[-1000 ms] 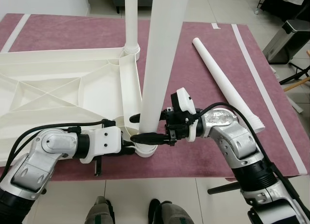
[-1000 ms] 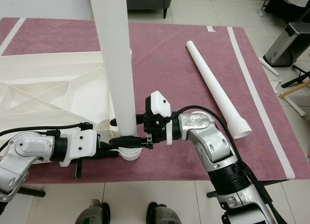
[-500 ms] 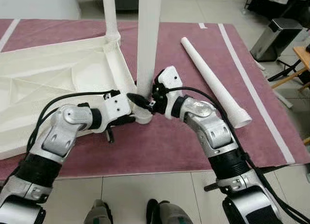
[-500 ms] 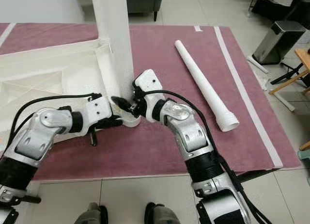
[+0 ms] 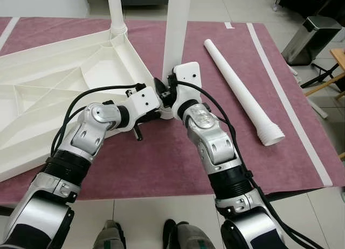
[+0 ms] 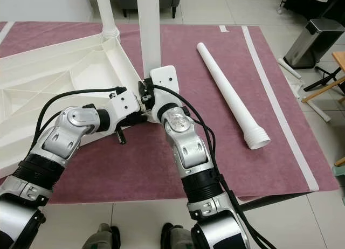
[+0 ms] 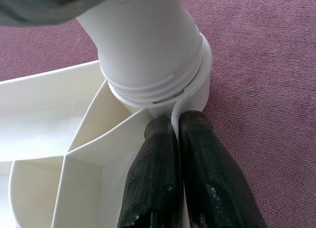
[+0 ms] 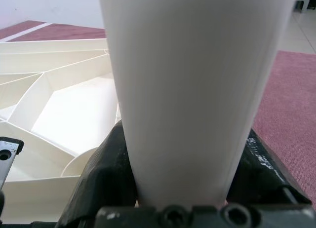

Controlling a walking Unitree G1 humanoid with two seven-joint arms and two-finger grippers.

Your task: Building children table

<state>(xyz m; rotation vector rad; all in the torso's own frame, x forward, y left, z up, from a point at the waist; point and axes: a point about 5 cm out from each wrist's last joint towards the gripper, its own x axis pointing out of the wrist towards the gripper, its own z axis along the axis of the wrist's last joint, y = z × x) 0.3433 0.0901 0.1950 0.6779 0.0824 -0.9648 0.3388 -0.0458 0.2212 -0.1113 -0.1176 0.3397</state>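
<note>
Pincers: right (image 8: 182,188) around upright leg (image 8: 197,90), left (image 7: 180,139) on tabletop rim (image 7: 49,90).

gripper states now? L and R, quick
Left gripper: shut on the tabletop rim, right at the corner socket.
Right gripper: shut on the upright table leg, fingers either side of it.

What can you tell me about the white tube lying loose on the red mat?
The loose tube is a long, smooth leg of what looks like white plastic, with a ribbed, threaded open end nearest the robot. It lies flat on the red mat, slanting away, to the right of both arms. Only the mat touches it.
</note>
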